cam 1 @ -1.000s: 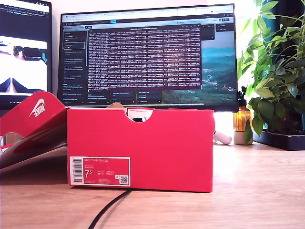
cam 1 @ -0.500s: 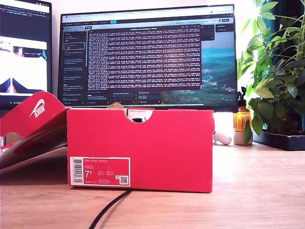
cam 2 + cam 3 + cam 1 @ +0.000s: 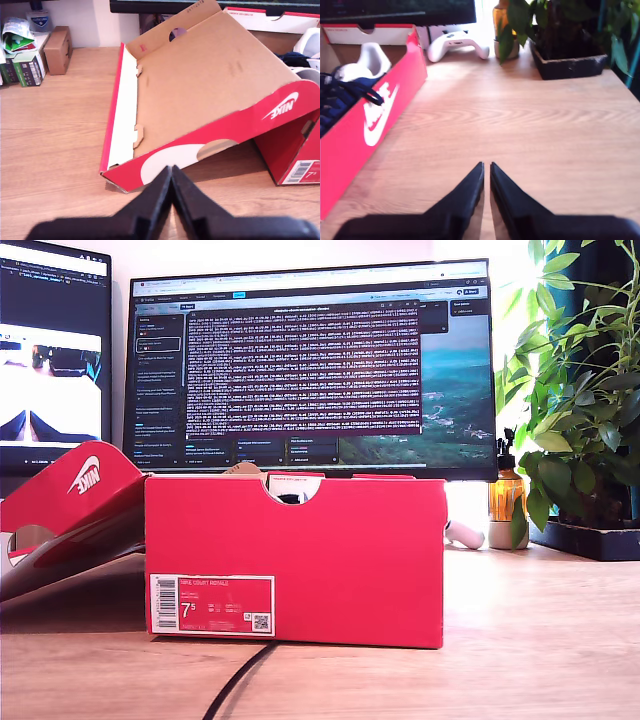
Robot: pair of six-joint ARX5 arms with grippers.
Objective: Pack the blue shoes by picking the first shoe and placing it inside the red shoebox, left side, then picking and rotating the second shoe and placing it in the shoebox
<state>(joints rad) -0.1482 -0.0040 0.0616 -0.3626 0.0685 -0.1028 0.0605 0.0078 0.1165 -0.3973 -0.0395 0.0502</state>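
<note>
- Shoes (image 3: 340, 95) lie inside the red shoebox (image 3: 300, 560); packing looks finished
- my first gripper (image 3: 171, 172) and my second gripper (image 3: 486, 167) sit closed, holding nothing

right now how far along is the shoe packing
Done, it seems: a blue shoe lies inside the red shoebox, laces showing. Whether both shoes are in, I cannot tell; the box wall hides most of the inside. In hand: nothing. My first gripper is shut over the bare desk by the open lid, my second gripper nearly shut beside the box. Left: confirm the second shoe.
</note>
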